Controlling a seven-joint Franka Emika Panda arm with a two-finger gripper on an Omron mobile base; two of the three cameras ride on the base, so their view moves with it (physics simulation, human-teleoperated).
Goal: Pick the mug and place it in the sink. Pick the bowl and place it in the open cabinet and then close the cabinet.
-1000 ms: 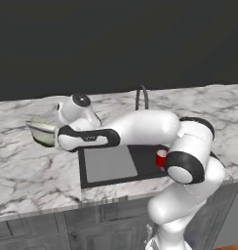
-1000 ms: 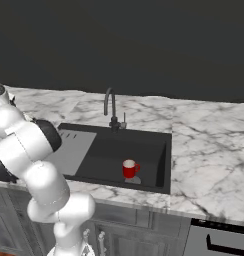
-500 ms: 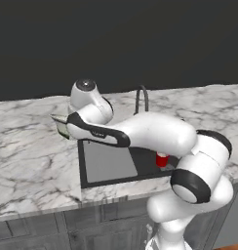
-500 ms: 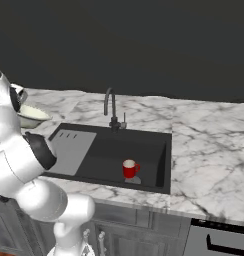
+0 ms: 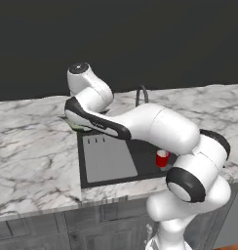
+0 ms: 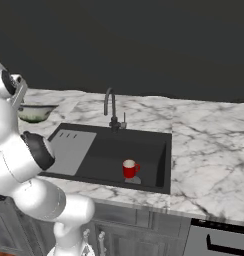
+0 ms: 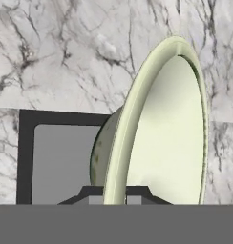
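My end effector [image 7: 115, 193] pinches the bowl [image 7: 156, 128] by its thin rim at frame bottom; stiff, slick, wide, so I judge it prone to swing.

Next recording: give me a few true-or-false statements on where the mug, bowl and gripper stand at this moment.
1. The small red mug stands inside the black sink basin. True.
2. The gripper is open and empty. False: it is shut on the rim of the wide pale cream-green bowl.
3. The bowl lies in the sink basin. False: it is held up over the marble counter, left of the sink.
4. The mug stands upright. True.
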